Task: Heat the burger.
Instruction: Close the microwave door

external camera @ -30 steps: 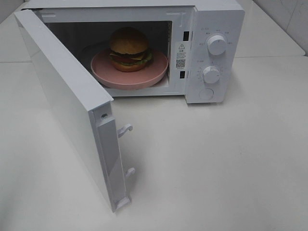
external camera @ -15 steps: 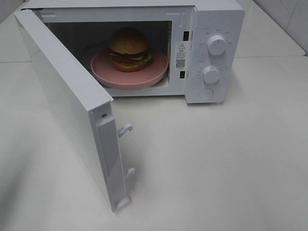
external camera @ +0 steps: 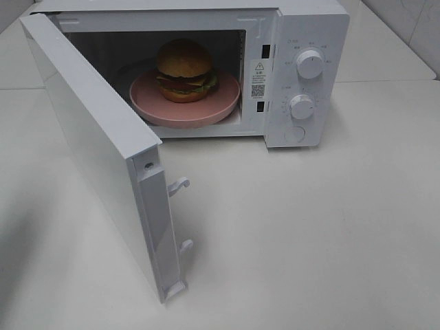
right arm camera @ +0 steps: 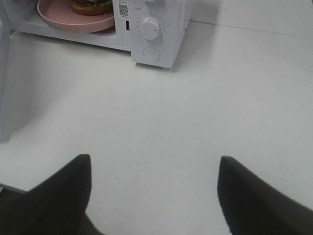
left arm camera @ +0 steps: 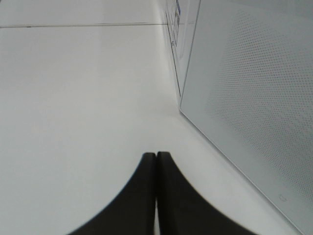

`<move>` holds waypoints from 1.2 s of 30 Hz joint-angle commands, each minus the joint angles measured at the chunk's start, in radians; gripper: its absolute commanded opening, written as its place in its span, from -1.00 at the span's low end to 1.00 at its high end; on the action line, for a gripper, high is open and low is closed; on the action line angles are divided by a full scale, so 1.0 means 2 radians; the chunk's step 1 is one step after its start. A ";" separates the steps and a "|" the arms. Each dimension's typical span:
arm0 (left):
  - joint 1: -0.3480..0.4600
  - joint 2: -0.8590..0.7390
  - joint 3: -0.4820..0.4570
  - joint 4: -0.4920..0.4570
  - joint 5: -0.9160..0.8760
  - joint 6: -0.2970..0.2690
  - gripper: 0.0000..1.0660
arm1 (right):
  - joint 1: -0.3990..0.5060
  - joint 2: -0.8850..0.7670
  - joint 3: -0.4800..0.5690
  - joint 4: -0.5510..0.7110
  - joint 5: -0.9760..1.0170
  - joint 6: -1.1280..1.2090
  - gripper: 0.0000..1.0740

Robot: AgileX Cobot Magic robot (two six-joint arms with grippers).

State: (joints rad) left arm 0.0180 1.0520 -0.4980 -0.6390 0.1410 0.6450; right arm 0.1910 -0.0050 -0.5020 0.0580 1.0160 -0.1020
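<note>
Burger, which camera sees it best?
The high camera: the whole burger sits on the pink plate inside the open microwave. The right wrist camera catches only a cut-off slice of it; the left wrist camera shows none.

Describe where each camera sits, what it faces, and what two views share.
Exterior high: mounted high, looking down into the open microwave; no robot part shows.
Left wrist: low over the table, facing along the microwave door; shut left gripper shows.
Right wrist: above the table, facing the microwave front; open right gripper shows.
Exterior and right wrist share the burger on its pink plate.
</note>
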 commanded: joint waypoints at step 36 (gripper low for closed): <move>-0.190 0.278 -0.141 -0.003 -0.138 0.031 -0.99 | -0.002 -0.013 0.000 -0.003 -0.006 -0.001 0.28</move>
State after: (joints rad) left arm -0.3390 1.5970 -0.7540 -0.6430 -0.1190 0.7090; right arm 0.1910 -0.0050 -0.5020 0.0580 1.0160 -0.1010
